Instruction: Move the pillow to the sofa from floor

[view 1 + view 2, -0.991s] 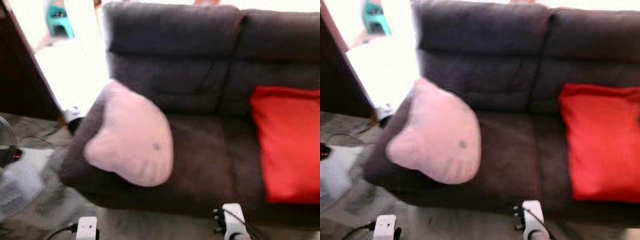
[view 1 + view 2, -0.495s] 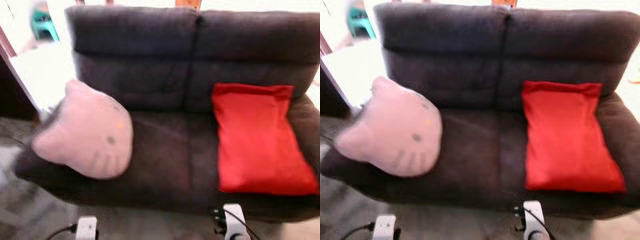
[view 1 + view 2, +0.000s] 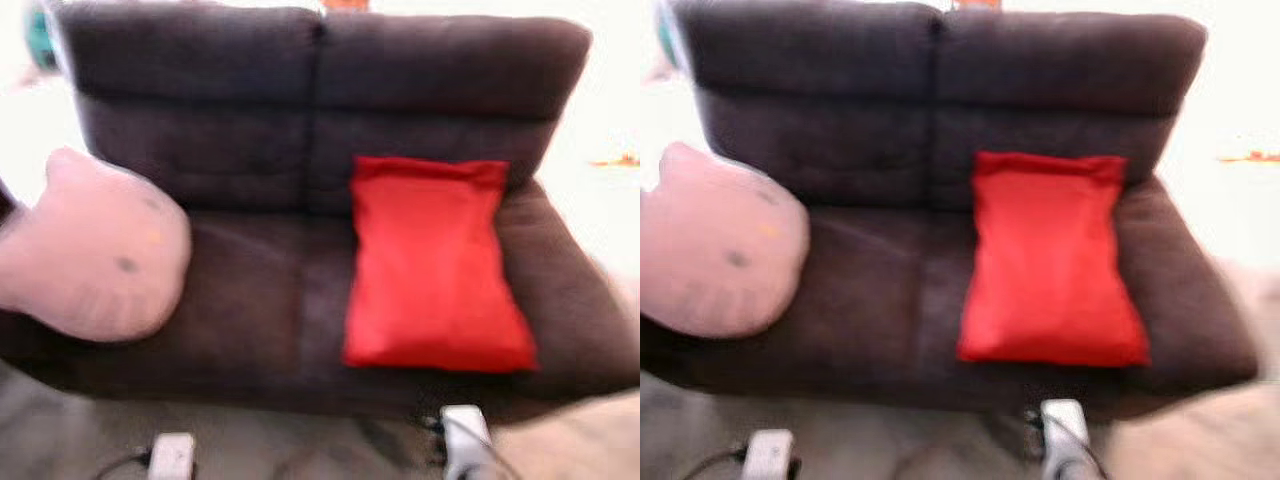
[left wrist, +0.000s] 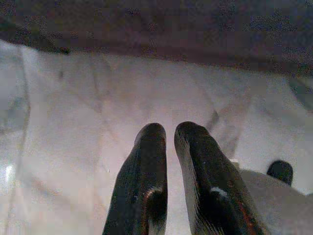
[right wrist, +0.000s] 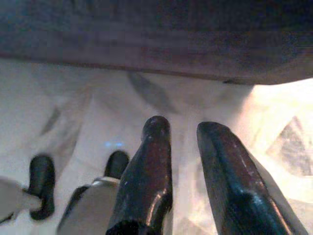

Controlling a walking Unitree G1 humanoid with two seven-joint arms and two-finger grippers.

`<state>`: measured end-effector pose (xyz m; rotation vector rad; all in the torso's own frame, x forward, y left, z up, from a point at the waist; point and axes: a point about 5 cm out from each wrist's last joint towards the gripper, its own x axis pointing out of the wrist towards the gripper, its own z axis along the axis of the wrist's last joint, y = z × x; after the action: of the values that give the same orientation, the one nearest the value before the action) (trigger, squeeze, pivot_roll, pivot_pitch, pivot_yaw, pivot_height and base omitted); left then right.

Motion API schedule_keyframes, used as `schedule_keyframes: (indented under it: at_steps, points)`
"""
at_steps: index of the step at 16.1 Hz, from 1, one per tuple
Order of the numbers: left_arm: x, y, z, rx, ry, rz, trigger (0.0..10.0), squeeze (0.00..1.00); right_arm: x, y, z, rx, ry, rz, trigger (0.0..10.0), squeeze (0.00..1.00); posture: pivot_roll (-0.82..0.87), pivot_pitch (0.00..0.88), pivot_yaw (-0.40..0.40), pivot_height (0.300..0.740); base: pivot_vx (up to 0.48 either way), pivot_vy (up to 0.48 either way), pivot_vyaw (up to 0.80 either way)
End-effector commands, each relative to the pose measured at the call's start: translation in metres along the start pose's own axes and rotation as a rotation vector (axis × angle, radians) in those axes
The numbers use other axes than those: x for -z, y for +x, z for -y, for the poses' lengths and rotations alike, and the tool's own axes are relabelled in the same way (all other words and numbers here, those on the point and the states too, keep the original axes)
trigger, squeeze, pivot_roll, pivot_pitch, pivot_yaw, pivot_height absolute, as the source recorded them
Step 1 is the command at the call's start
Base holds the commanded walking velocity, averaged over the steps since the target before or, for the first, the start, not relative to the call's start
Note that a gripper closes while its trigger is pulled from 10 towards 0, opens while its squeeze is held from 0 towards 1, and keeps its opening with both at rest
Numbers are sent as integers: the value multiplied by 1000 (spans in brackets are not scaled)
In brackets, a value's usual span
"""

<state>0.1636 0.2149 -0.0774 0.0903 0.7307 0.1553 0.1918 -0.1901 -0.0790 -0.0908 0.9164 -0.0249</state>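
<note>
Pale floor (image 4: 73, 122) below; left claw (image 4: 170, 129) hangs closed, right claw (image 5: 183, 128) slightly parted.

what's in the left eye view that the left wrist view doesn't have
The left eye view has the red pillow on the seat, the pink cat-face pillow at the sofa's left end, and the sofa's backrest. The left wrist view has the left gripper close up, its black fingers nearly together, hanging above pale floor. Both take in the dark sofa and the floor.
</note>
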Motion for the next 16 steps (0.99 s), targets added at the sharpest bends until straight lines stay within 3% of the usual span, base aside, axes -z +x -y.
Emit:
schedule_keyframes:
  at_steps: [1, 16]
  points:
    - [4, -1, 1, 3, 6, -16, 10000, 0, 1, 0, 2, 7, 1, -2, 10000, 0, 110, 98, -33, 740, 0, -480, 0]
    - [8, -2, 1, 13, 10, -46, 10000, 0, 2, 0, 1, -8, -27, -4, 10000, 0, 105, 96, -27, 740, 0, -480, 0]
